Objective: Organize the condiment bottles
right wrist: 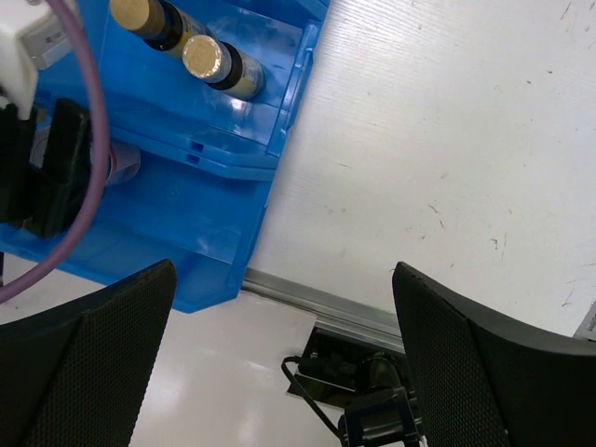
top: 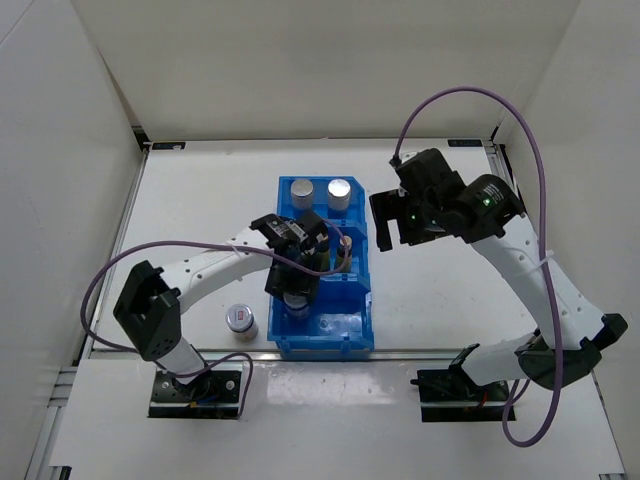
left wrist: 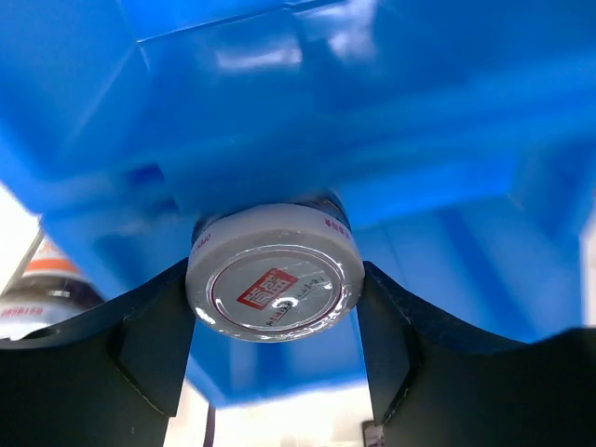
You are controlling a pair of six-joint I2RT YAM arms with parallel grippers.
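Observation:
In the top view my left gripper (top: 294, 288) hangs over the near compartment of the blue bin (top: 362, 300). It is shut on a squat silver-topped bottle (left wrist: 274, 284) with a red mark on its cap, held by the cap's sides between the fingers. A second squat bottle (top: 240, 318) stands on the table left of the bin. Two tall silver-capped bottles (top: 302, 190) (top: 339, 192) stand in the far compartment. Two slim tan-capped bottles (right wrist: 207, 56) (right wrist: 135, 11) are in the middle compartment. My right gripper (top: 386, 224) hovers open and empty over the table right of the bin.
A metal rail (top: 420, 352) runs along the table's near edge in front of the bin. White walls enclose the table at the back and sides. A purple cable (top: 480, 95) loops above the right arm.

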